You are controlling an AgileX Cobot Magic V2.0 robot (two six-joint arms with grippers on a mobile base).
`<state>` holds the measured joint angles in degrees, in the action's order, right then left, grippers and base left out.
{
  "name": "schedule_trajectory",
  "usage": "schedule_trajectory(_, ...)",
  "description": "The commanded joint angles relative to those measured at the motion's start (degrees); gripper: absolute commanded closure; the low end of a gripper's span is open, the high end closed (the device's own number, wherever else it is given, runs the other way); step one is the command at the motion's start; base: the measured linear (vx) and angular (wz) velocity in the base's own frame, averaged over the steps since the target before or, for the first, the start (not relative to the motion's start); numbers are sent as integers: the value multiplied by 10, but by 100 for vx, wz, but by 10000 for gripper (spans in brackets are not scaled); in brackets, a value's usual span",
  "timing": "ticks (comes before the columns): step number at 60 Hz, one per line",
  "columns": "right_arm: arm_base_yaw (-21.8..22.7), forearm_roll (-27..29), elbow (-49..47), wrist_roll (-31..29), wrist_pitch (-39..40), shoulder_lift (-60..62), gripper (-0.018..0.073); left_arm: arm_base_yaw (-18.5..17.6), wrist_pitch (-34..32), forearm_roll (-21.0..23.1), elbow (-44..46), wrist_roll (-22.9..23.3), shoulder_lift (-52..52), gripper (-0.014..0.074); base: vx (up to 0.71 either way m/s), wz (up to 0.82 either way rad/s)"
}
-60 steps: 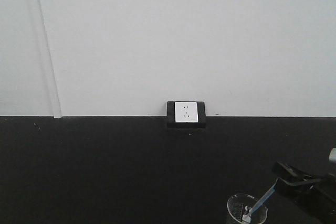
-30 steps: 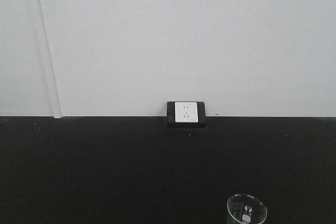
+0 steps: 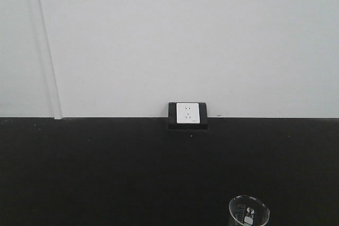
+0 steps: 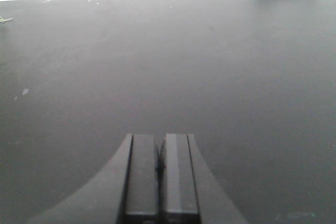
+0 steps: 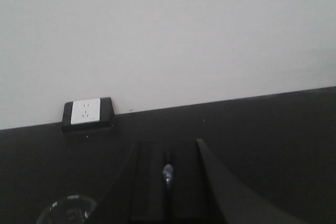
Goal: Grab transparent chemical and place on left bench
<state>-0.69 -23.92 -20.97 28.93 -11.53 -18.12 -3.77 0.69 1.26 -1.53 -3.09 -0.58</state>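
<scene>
Right gripper (image 5: 168, 182) is pulling out of the front view — seemingly clamping only the dropper (image 5: 167, 173) — leaving the transparent chemical (image 3: 249, 213) sitting lower right on the worktop (image 3: 106, 173), left gripper (image 4: 160, 179) pressed together, idle.

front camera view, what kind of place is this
Probably a laboratory bench: a matte black worktop against a plain white wall, a white wall socket at its back, and a small clear glass beaker with printed scale marks.
</scene>
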Motion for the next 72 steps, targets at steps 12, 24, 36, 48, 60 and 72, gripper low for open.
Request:
schedule_trajectory(12, -6, 285, -8, -344, -4, -2, 559, -1, -45, 0, -9, 4, -11, 600, 0, 0)
schedule_trajectory(24, -45, 475, -8, -620, -48, -2, 561, -1, -45, 0, -9, 4, -11, 600, 0, 0)
schedule_trajectory(36, -43, 523, -8, -645, -17, -2, 561, -1, -45, 0, -9, 4, -11, 600, 0, 0)
schedule_trajectory(48, -43, 521, -8, -645, -9, -2, 561, -1, -45, 0, -9, 4, -11, 600, 0, 0)
schedule_trajectory(60, -43, 526, -8, -642, -9, -2, 560, -1, -45, 0, -9, 4, -11, 600, 0, 0)
schedule_trajectory(72, -43, 526, -8, -642, -9, -2, 560, -1, -45, 0, -9, 4, -11, 600, 0, 0)
